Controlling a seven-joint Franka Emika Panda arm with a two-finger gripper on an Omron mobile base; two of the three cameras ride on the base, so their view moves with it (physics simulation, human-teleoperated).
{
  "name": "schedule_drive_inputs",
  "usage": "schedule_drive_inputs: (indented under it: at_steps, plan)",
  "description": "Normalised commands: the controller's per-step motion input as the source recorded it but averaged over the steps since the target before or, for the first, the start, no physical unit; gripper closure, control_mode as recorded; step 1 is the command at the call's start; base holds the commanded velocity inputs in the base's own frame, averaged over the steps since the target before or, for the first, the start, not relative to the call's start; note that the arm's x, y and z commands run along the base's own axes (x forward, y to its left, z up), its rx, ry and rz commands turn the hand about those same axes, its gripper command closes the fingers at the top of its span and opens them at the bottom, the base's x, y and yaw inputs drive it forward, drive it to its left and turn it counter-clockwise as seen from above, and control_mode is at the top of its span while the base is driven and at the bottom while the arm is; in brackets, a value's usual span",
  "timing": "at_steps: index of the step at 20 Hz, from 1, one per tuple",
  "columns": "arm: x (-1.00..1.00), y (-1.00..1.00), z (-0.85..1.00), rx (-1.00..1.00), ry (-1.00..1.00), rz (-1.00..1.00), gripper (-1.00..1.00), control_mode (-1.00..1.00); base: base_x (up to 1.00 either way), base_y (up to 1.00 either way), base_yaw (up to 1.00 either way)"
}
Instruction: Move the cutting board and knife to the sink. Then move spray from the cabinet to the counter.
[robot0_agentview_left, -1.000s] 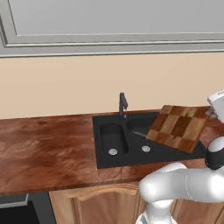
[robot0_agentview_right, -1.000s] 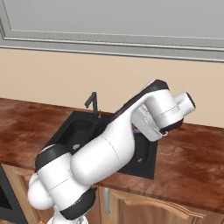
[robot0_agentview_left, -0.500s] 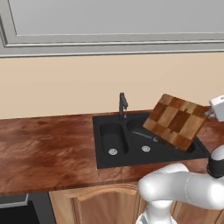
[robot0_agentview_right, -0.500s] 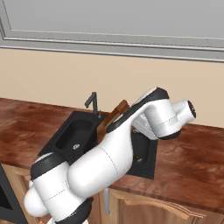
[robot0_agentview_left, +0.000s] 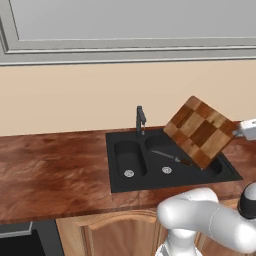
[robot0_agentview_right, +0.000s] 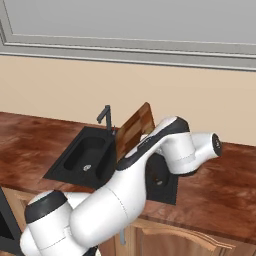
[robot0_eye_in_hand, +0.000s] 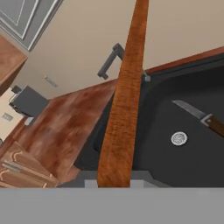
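Observation:
My gripper (robot0_agentview_left: 238, 132) is shut on the right edge of the checkered cutting board (robot0_agentview_left: 201, 131), which hangs steeply tilted over the larger right basin of the black sink (robot0_agentview_left: 175, 184). In the hand view the cutting board (robot0_eye_in_hand: 124, 105) runs edge-on up the middle, away from my hand. The knife (robot0_agentview_left: 172, 158) lies flat on the floor of that basin, below the board and apart from it; the hand view shows the knife (robot0_eye_in_hand: 200, 116) near the drain. From the right base view the cutting board (robot0_agentview_right: 135, 129) stands beside the faucet (robot0_agentview_right: 106, 116), with my arm in front. The spray is out of view.
The reddish-brown counter (robot0_agentview_left: 55, 170) stretches left of the sink. A slim dark faucet (robot0_agentview_left: 141, 119) rises at the sink's back rim. Grey panelled upper cabinet fronts (robot0_agentview_left: 130, 25) hang shut above. A dark boxy appliance (robot0_eye_in_hand: 28, 103) stands on the counter at the far left.
The board has tipped up from a shallow slant to a steep tilt over the right basin. The knife, partly hidden before, now lies uncovered on the basin floor.

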Motion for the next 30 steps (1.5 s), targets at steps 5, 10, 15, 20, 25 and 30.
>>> schedule_drive_inputs:
  at_steps: [5, 10, 15, 20, 25, 30]
  plan:
    - [0.13, 0.06, -0.23, 0.0, -0.12, -0.04, 1.0, -1.0, 0.0, 0.0, 0.0]
    - [0.18, 0.15, -0.36, 0.0, 0.0, 0.0, 1.0, -1.0, 0.0, 0.0, 0.0]
    - [0.19, 0.14, -0.41, 0.0, 0.0, 0.0, 1.0, -1.0, 0.0, 0.0, 0.0]
    - [0.2, 0.0, -0.29, 0.0, 0.0, 0.0, 1.0, -1.0, 0.0, 0.0, 0.0]
    - [0.31, 0.0, -0.27, 0.0, 0.0, 0.0, 1.0, -1.0, 0.0, 0.0, 0.0]
    - [0.37, 0.0, -0.25, 0.0, 0.0, 0.0, 1.0, -1.0, 0.0, 0.0, 0.0]
